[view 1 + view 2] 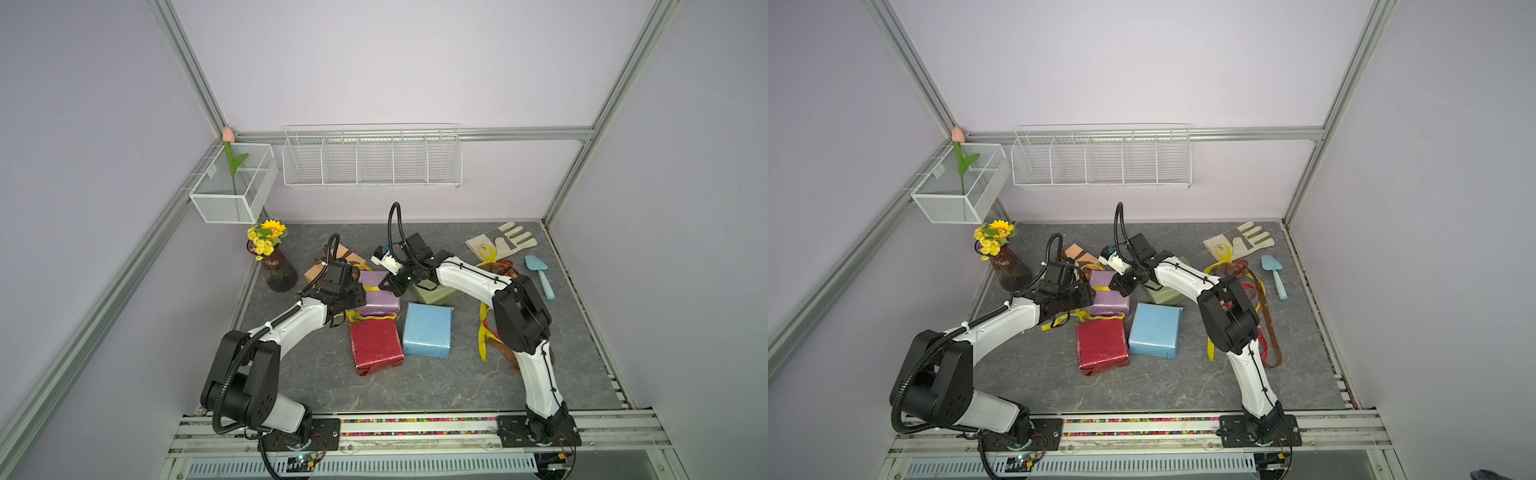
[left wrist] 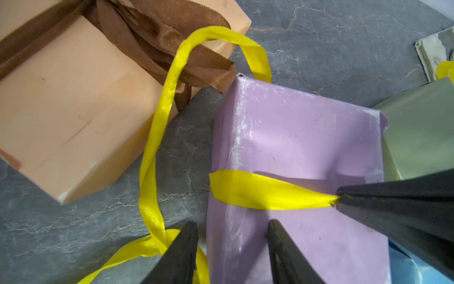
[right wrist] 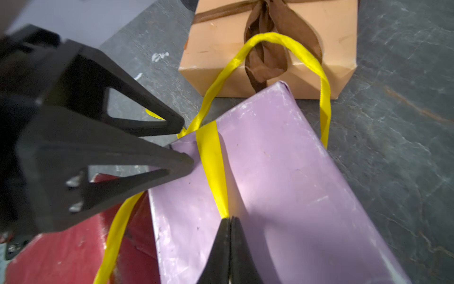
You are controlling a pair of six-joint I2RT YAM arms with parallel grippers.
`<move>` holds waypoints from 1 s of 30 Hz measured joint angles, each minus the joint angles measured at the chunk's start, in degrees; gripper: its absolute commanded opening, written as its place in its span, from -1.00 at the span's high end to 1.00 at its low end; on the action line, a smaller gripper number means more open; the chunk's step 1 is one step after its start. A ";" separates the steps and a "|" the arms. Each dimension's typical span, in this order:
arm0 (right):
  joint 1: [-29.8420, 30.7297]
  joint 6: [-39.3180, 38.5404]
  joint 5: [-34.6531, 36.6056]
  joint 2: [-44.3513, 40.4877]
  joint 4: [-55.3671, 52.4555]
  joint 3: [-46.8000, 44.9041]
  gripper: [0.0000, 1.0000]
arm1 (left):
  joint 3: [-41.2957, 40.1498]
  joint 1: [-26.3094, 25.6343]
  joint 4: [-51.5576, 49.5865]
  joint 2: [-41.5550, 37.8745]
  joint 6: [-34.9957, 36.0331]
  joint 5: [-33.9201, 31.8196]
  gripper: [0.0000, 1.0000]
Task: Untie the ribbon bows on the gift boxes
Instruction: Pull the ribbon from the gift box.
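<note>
A lilac gift box (image 1: 376,296) (image 2: 307,137) lies mid-table with a yellow ribbon (image 2: 265,190) (image 3: 212,159) across its top. My right gripper (image 3: 230,218) (image 1: 384,284) is shut on that ribbon just above the box. My left gripper (image 2: 232,223) (image 3: 188,143) is open, one finger over the box top, the other beside its edge above a loose ribbon loop. A tan-orange box (image 2: 73,110) (image 1: 343,251) with a tied brown bow (image 2: 159,32) (image 3: 267,56) lies just behind. Red (image 1: 376,345), light blue (image 1: 428,334) and olive green (image 1: 436,295) boxes lie close by.
A vase of yellow flowers (image 1: 276,266) stands at the left rear. A work glove (image 1: 500,241), a blue trowel (image 1: 540,274) and loose ribbons (image 1: 484,328) lie to the right. Two white wire baskets (image 1: 372,160) (image 1: 235,187) hang on the walls.
</note>
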 measured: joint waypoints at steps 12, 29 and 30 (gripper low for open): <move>-4.74 15.37 -14.67 -4.61 10.73 -3.06 0.86 | 1.03 -0.68 1.73 1.84 0.11 0.20 0.03; -5.99 17.73 -16.74 -15.76 8.59 2.29 0.86 | 1.22 -0.76 4.24 3.32 0.13 0.17 0.04; -6.01 17.40 -16.52 -16.48 7.54 3.54 0.86 | 1.22 -0.76 4.35 3.39 0.13 0.20 0.04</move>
